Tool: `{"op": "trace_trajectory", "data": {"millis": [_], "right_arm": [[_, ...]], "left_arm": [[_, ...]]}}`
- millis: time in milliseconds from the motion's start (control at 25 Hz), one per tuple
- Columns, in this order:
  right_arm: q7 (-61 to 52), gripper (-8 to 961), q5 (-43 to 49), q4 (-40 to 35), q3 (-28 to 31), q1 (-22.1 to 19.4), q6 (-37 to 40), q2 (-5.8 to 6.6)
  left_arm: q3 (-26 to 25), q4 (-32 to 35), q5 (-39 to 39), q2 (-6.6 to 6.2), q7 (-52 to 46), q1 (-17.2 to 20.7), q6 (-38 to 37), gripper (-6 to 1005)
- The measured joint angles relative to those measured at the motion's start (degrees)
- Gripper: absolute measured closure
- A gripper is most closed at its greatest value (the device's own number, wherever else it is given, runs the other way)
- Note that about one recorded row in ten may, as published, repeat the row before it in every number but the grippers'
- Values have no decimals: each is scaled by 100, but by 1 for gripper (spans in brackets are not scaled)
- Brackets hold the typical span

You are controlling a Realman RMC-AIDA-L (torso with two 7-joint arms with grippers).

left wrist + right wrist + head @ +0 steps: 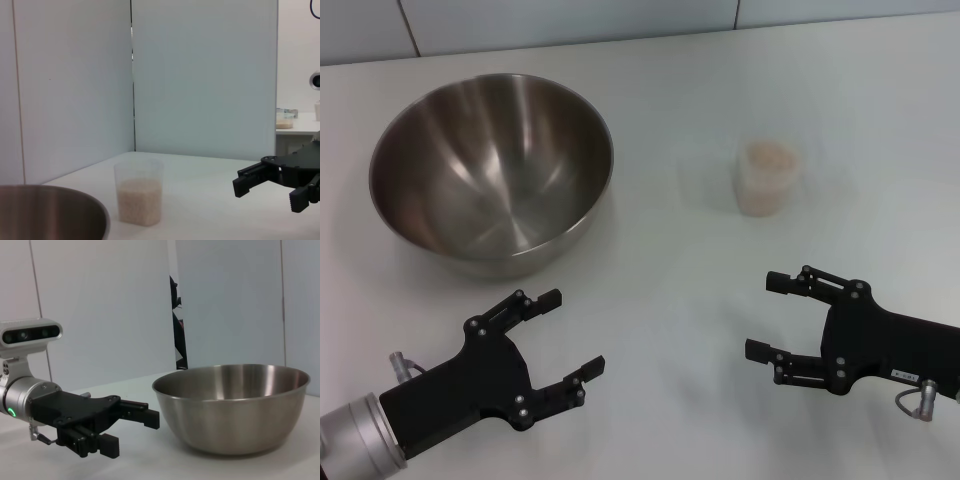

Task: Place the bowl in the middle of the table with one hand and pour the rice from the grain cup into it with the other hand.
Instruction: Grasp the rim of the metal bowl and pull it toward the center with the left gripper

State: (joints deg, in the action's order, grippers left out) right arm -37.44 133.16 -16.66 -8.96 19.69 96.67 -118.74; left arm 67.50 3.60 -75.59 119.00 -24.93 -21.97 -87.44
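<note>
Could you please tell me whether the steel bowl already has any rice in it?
Empty: the bowl shows only bare shiny steel inside, and the rice still sits in the upright grain cup.

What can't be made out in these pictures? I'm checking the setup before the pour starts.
- Bowl: the left wrist view shows only a piece of its rim, cut off by the picture's edge.
- Grain cup: absent from the right wrist view.
- Rice: single grains are too small to tell apart in any view.
- Left gripper and right gripper: both open over the table; their arms run out of the head view.
</note>
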Motion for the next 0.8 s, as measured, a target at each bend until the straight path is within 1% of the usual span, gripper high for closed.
{"op": "trace_trajectory", "data": {"millis": [360, 480, 560, 600, 640, 680, 760, 800], "right_arm": [[10, 122, 0, 5, 0, 0, 0, 0], [13, 123, 0, 6, 0, 0, 0, 0], [14, 123, 0, 5, 0, 0, 0, -2], [15, 123, 0, 7, 0, 0, 0, -4], [15, 123, 0, 9, 0, 0, 0, -6], [15, 123, 0, 11, 0, 0, 1, -6], [16, 123, 0, 14, 0, 0, 0, -8], [16, 123, 0, 14, -1, 0, 0, -8]], "left_arm": [[0, 0, 0, 0, -27, 0, 7, 165], [-459, 14, 52, -10, -153, 22, -283, 169], [-459, 14, 52, -10, -153, 22, -283, 172], [-1061, 124, 52, -30, -260, 40, -740, 174], [-1378, 325, 54, -38, -545, 46, -872, 175], [-1593, 538, 55, -43, -870, 45, -889, 176], [-1593, 538, 55, -43, -870, 45, -889, 179], [-1875, 1025, 58, -48, -1669, 31, -773, 181]]}}
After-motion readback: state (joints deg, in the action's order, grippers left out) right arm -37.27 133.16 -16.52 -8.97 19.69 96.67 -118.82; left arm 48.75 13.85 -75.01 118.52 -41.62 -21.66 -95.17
